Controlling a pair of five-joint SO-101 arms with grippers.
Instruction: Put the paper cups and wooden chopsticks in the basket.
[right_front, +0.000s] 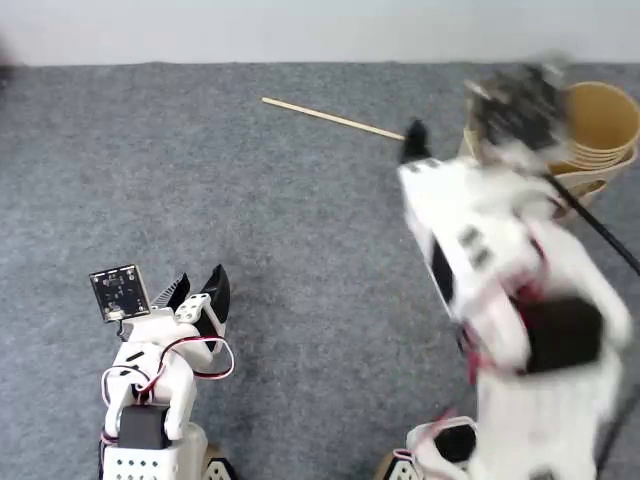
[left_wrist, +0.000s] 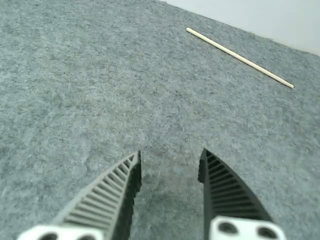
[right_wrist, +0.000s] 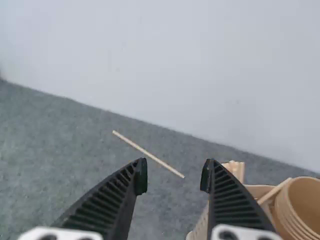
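Crouching low over the table (right_front: 320, 260), the left pincer (right_front: 200, 290) gapes empty. The right pincer (right_wrist: 175, 172), raised beside the cups (right_wrist: 300, 210), is open, holding nothing.

The left arm (right_front: 150, 400) sits folded close over its base, wrist held low and level. The left gripper (left_wrist: 170, 161) points forward with its ribbed fingers (left_wrist: 115, 195) spread apart, nothing between them. The right arm (right_front: 520, 300) is stretched far forward and lifted, its wrist tipped up. The right gripper (right_wrist: 174, 176) also stands parted and holds nothing.
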